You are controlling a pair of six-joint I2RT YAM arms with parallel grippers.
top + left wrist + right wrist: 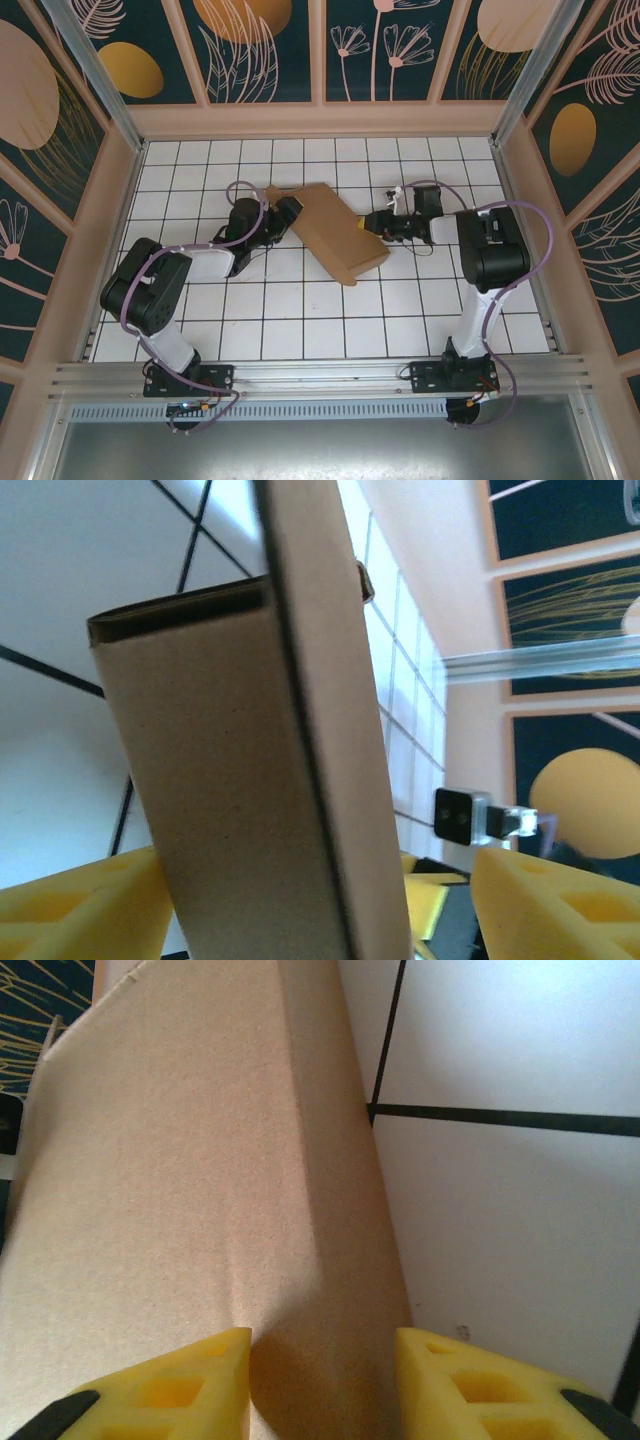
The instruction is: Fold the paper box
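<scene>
Top external view: the paper box (328,232) lies slantwise between both arms, its side wall between the right gripper's opening fingers, its end straddled by the left gripper (286,212), whose jaws stand unclamped, one finger clear.

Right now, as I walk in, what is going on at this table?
Two robot arms are handling the paper box, a brown cardboard piece already in a shallow box shape, set at an angle at the middle of the tiled table. The right gripper is opening at the box's right side. The left gripper is at the opposite end with its jaws around the box's edge. A gap shows beside one finger, so it does not seem to clamp it.
</scene>
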